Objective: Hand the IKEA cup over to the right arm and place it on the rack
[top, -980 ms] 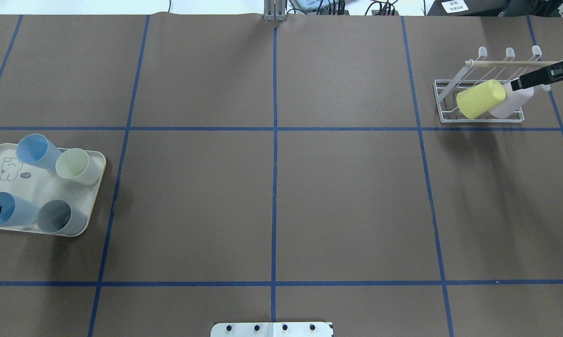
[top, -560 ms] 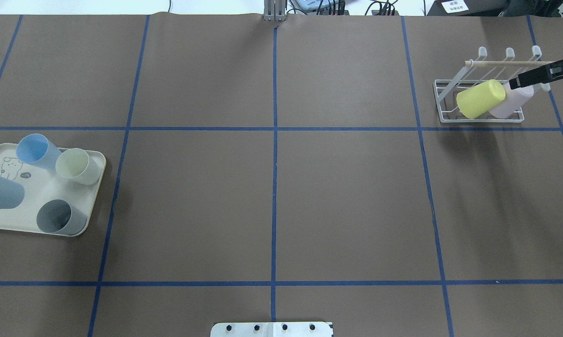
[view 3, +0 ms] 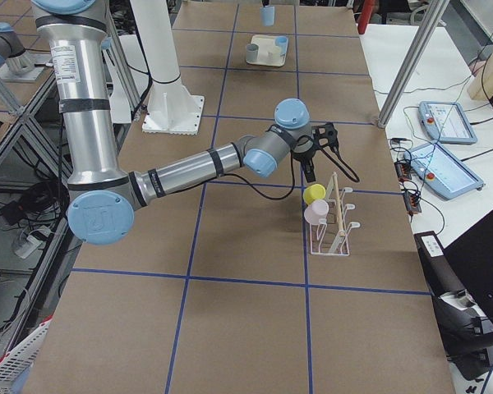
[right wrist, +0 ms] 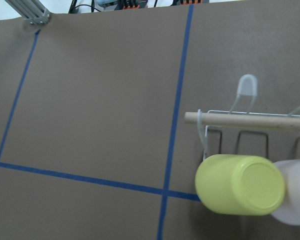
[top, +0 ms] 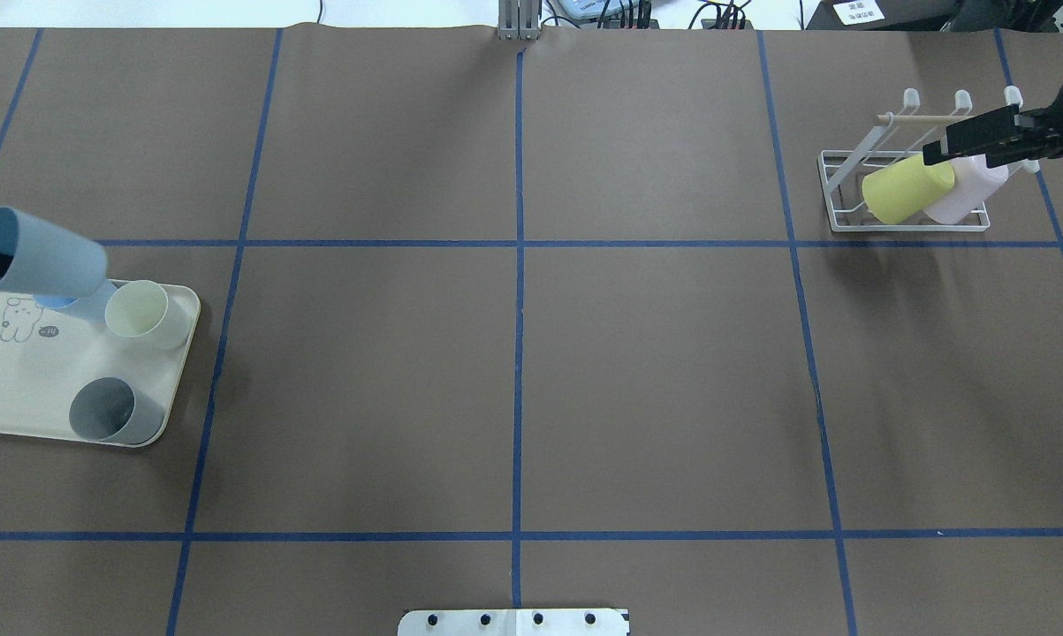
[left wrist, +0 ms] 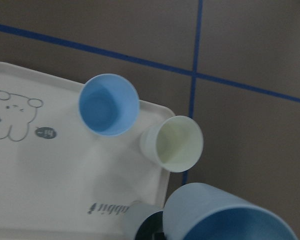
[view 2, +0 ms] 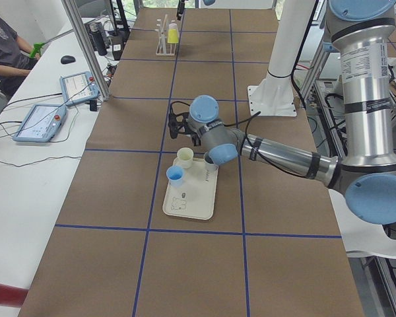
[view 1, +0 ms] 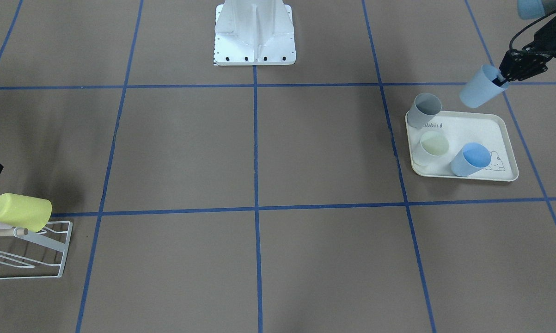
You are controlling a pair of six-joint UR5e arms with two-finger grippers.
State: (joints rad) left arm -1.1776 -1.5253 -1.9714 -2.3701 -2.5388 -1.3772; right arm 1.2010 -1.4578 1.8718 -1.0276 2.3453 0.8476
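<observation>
My left gripper (view 1: 503, 79), at the upper right of the front-facing view, is clenched on the rim of the pale blue plastic IKEA cup (view 1: 479, 89). The cup hangs tilted in the air over the upper right corner of the cream rabbit-print tray (view 1: 499, 127), touching nothing but my fingers. Three cups stand on the tray below: a bright blue one (view 1: 472, 159), a pale cream-green one (view 1: 432, 145) and a grey one (view 1: 423, 110).

My right gripper (top: 933, 155) sits at the upper right of the overhead view, above the low white wire-frame rack (top: 836, 216) with its pale wooden dowel (top: 915, 117). Its jaws stand wide open. A yellow cup (top: 907, 187) and a pale pink cup (top: 964, 201) lie on the prongs, touching each other.

I judge the pick-up done and little else. My arms are well apart at opposite ends of the table, so the carry to the middle, the hand-over to my right gripper and the placing on the rack are all left to do.
</observation>
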